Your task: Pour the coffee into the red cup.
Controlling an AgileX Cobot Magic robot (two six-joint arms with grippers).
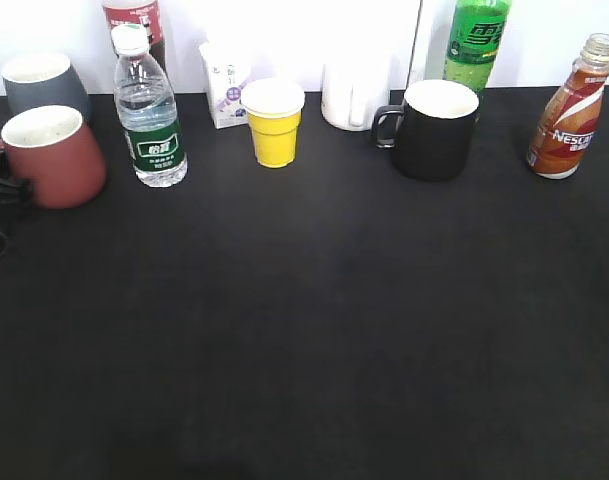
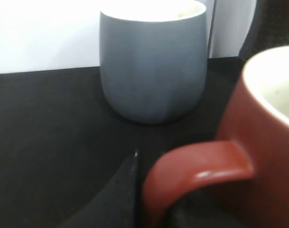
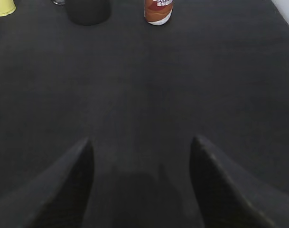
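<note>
The red cup [image 1: 54,155] stands at the table's far left, white inside, handle facing left. In the left wrist view its handle [image 2: 196,166] fills the lower right. My left gripper [image 2: 140,190] is at that handle: one dark finger lies against its outer side and a dark shape sits inside the loop, so it looks shut on the handle. The coffee [image 1: 569,110] stands upright at the far right, capped; it also shows in the right wrist view [image 3: 158,12], far ahead. My right gripper [image 3: 142,142] is open and empty above bare table.
A grey mug [image 1: 44,85] stands just behind the red cup and also shows in the left wrist view [image 2: 151,61]. Along the back stand a water bottle [image 1: 149,110], a small carton [image 1: 224,85], a yellow cup [image 1: 274,125], a white mug [image 1: 354,95], a black mug [image 1: 434,130] and a green soda bottle [image 1: 477,40].
</note>
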